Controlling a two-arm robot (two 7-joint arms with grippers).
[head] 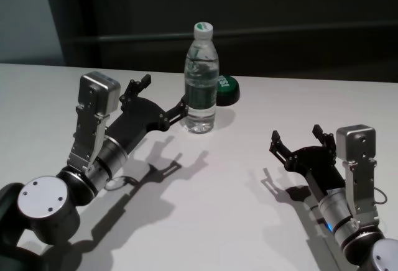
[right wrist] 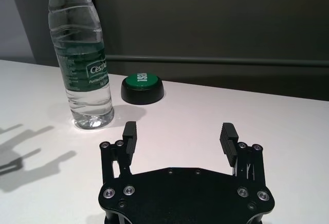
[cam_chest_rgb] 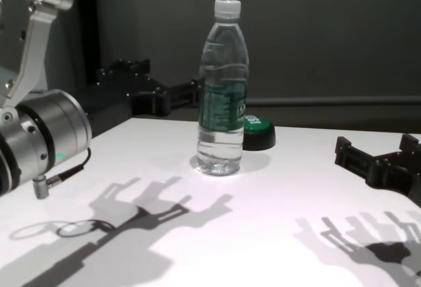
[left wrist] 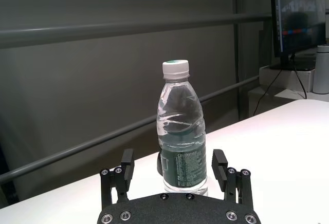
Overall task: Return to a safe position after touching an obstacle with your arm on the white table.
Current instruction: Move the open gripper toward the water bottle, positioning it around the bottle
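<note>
A clear plastic water bottle (head: 201,79) with a white screw cap and dark green label band stands upright on the white table (head: 205,209), with a low green-topped button (head: 225,89) just behind it. The robot's left gripper (head: 163,100) is poised at the bottle's left side, its fingers spread apart; the head view shows one fingertip at or very near the label band, though contact cannot be confirmed. The right gripper (head: 298,138) hangs low over the table well to the right of the bottle, fingers likewise apart and holding nothing. The bottle looks nearly full, so it is probably fairly heavy for its size yet tall, narrow and easy to tip. Its thin wall would likely give under squeeze and feel slick. The labelled waist seems the surest place to take hold, were that needed. The tabletop is smooth, plain and glossy, throwing sharp arm shadows. Behind the bottle runs a dark wall with horizontal rails.
</note>
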